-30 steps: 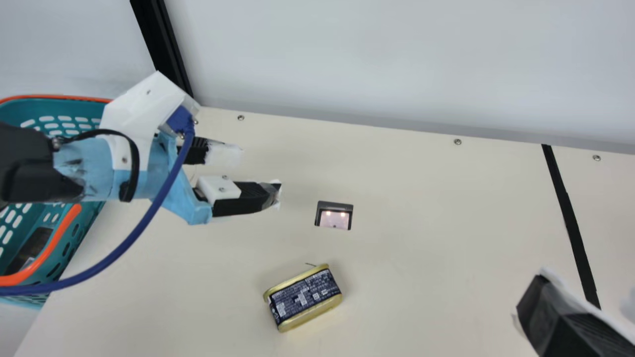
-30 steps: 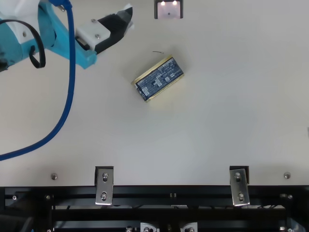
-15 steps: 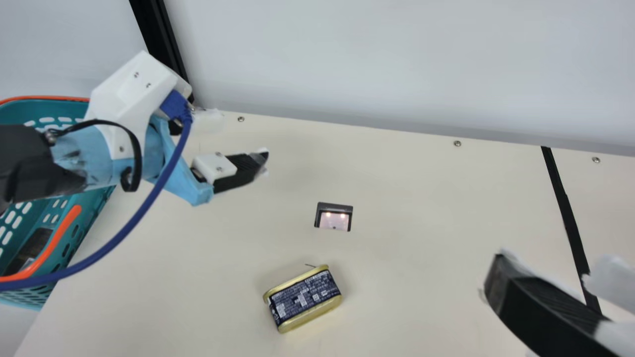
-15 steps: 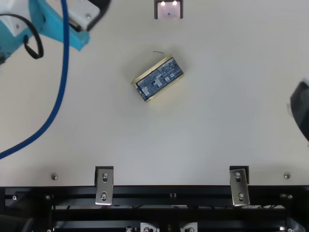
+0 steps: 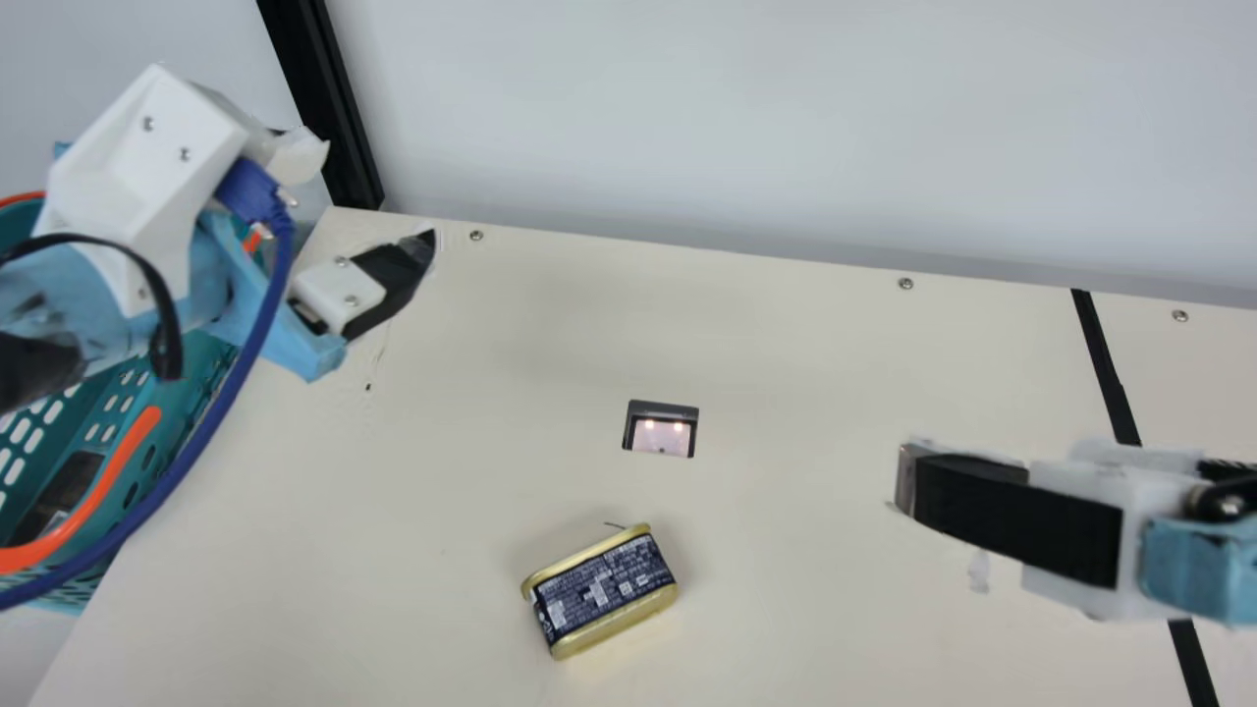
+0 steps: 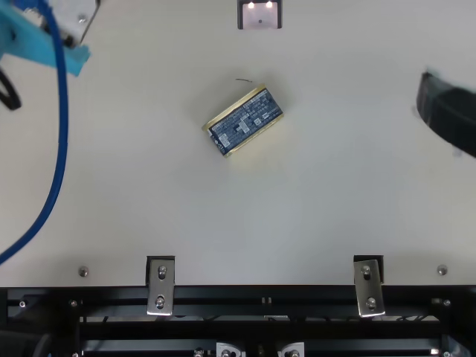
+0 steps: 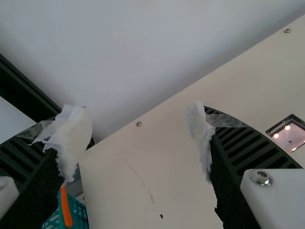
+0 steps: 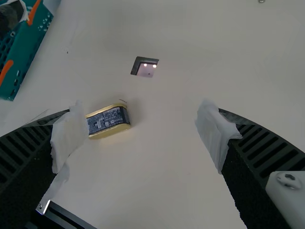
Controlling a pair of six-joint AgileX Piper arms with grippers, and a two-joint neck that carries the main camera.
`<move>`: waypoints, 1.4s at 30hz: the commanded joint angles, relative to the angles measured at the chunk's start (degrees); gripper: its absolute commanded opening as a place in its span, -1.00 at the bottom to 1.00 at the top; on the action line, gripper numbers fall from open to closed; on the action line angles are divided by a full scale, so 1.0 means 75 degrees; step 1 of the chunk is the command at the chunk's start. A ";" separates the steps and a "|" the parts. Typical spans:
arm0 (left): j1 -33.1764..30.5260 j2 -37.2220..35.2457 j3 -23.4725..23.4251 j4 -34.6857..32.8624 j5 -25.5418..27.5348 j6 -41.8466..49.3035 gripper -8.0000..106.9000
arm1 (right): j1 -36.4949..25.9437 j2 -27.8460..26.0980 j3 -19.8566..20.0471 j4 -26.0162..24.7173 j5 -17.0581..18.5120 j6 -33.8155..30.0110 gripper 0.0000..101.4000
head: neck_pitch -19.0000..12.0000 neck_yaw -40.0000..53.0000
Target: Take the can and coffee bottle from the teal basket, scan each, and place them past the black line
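The can (image 5: 601, 591), gold with a dark printed label, lies on the table below the scanner (image 5: 662, 432) in the main view. My left gripper (image 5: 376, 194) is open and empty near the far left corner, beside the teal basket (image 5: 211, 363); in the left wrist view the left gripper (image 7: 136, 134) has its fingers wide apart. To the right of the can, my right gripper (image 5: 997, 466) is over the table; the right wrist view shows the right gripper (image 8: 142, 136) open, holding nothing. A dark item (image 5: 64, 491) lies in the basket, unclear whether it is the coffee bottle.
The black line (image 5: 1105, 363) crosses the table at the right, partly behind the right arm. A wall (image 5: 746, 118) rises along the far edge, with a black post (image 5: 324, 98) at its left. A blue cable (image 5: 231, 393) hangs from the left arm.
My left gripper has moved left and toward the far side, away from the scanner. My right gripper has come farther into view, moving left and farther up the table. The can has stayed put.
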 commanded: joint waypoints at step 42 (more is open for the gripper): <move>0.1721 -0.1501 0.1980 -0.1302 0.1647 0.1283 0.71 | 0.2586 0.3619 -0.1462 -0.1444 0.0299 -0.2550 1.00 | -0.0017 -0.0052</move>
